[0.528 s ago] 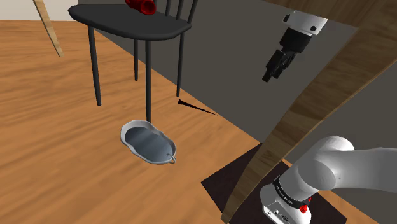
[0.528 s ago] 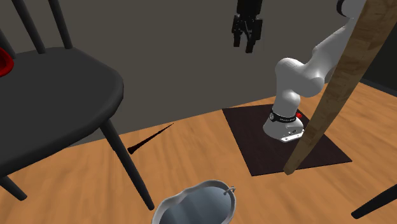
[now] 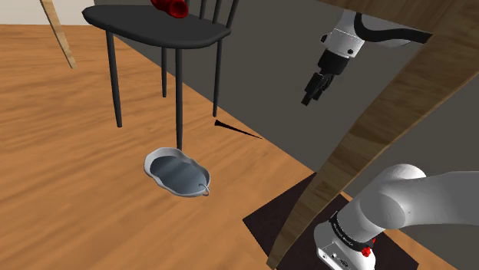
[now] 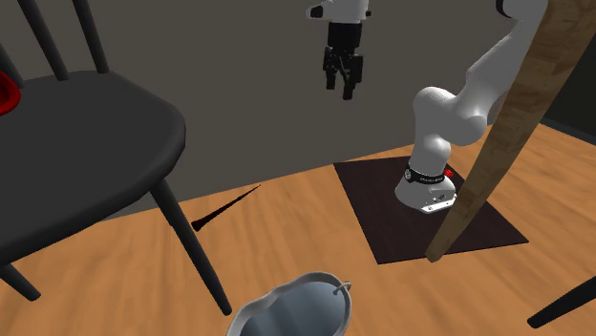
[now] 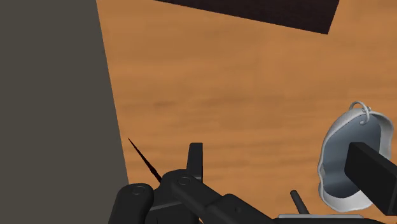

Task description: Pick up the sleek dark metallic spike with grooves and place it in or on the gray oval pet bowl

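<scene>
Hanging in mid-air well clear of the dark spike (image 4: 227, 207), the jaws stand apart and empty

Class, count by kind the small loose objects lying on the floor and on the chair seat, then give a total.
Spike: 1
Pet bowl: 1
Red object on the seat, partly cut off: 1
Total: 3

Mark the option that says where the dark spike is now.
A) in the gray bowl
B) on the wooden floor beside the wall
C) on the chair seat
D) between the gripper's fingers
B: the spike lies on the wooden floor at the foot of the wall, apart from the bowl, with the gripper up in the air above it.
</scene>
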Tool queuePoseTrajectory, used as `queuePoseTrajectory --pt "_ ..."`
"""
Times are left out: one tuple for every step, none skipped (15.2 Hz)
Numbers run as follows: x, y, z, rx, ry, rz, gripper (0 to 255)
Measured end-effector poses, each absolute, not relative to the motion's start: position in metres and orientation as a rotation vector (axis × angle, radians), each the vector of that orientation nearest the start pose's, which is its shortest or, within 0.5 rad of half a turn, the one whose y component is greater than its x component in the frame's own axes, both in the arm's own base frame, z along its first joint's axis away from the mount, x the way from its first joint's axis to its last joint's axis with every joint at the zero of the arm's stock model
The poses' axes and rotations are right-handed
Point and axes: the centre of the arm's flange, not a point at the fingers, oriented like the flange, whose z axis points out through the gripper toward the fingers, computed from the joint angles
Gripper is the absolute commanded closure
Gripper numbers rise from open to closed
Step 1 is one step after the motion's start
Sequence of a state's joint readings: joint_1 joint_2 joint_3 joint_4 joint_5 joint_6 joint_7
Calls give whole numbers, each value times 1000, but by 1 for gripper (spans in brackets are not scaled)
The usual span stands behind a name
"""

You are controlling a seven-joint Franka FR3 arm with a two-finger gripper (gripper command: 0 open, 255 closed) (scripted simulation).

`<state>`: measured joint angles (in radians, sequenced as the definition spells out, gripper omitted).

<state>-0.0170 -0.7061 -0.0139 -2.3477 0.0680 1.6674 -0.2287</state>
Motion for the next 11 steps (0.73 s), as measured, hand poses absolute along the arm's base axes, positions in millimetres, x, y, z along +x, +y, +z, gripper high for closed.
queuePoseTrajectory --pt "346 -12 567 -3050 -318 -53 0" --pt "353 -16 558 -3047 -338 -53 0" --pt "359 -21 548 -3043 -358 -53 0" --pt "368 -23 538 -3040 -377 -52 0" --pt "376 -26 526 -3036 -397 -51 0" --pt "383 -32 518 -3032 -415 -51 0" --pt "394 -35 505 -3028 -435 -50 0" --pt "401 -38 496 -3024 -455 -50 0" --pt "410 -41 491 -3019 -474 -51 0" --pt "420 -46 481 -3015 -492 -50 0" --pt "429 -50 474 -3010 -512 -50 0"
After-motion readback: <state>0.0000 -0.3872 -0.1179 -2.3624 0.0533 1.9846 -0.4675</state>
